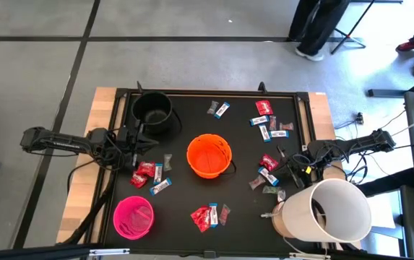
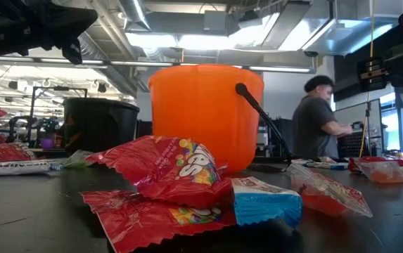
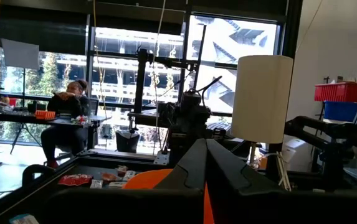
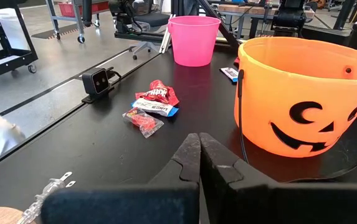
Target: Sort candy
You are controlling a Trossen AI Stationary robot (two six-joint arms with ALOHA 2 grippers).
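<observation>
High view: nothing sorted yet by the look of it. Candy lies scattered over the black table (image 1: 120,97) and none shows inside the orange bucket (image 1: 209,156), pink bucket (image 1: 134,217) or black bucket (image 1: 152,112). Judging from that, this is the start of the task, before any pick.

Candy spots: a red-and-blue cluster (image 1: 149,175) just beside the left gripper (image 1: 136,141), between the black and pink buckets; a pile (image 1: 209,216) in front of the orange bucket; a few pieces (image 1: 219,109) behind it; two groups on the right side (image 1: 270,120), (image 1: 266,173).

Left arm reaches in flat from the table's left edge, gripper near the black bucket, fingers (image 3: 194,165) pressed together, holding nothing. Right arm comes in from the right edge, right gripper (image 1: 294,165) near the right-side candy, fingers (image 4: 190,155) also pressed together and empty, pointing toward the orange bucket in its wrist view.

Next move, as a guess: one gripper has to open, drop over a single piece, likely the nearest cluster, and pinch one wrapper. Overlapping pieces could come up two at a time.

A white lampshade (image 1: 329,209) sits at the near right corner.
</observation>
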